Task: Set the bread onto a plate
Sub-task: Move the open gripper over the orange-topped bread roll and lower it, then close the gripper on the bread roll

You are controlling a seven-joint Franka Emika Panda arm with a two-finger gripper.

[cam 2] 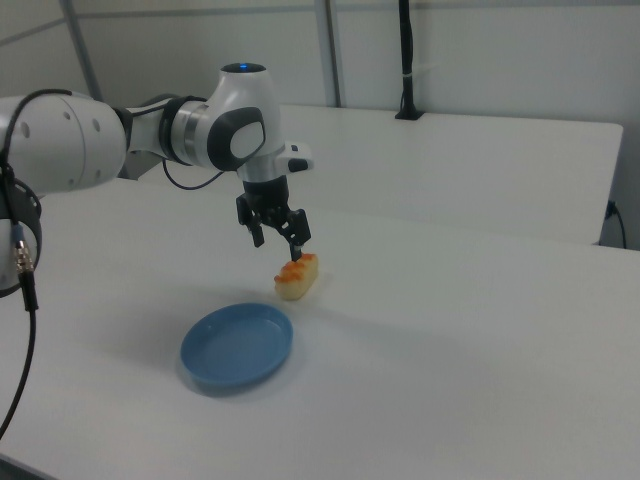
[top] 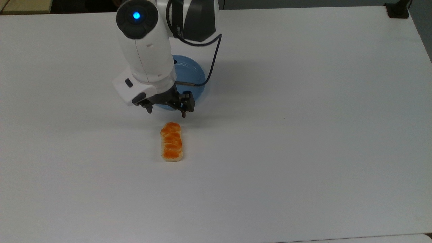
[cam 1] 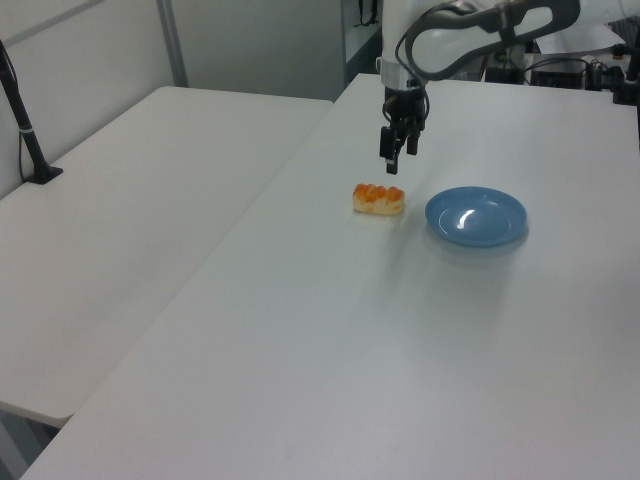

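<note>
Top view: my gripper, fingers spread, hangs above the table between bread and plate, touching neither.

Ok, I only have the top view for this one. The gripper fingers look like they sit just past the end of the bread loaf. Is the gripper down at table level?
Observer: No. In the left view the gripper hangs above the bread loaf, with clear air between its fingertips and the crust.
Reviewer: The arm hides much of the blue plate for me. Is anything on it?
Observer: Nothing. The left view shows the whole blue plate bare, lying on the table apart from the loaf.
</note>
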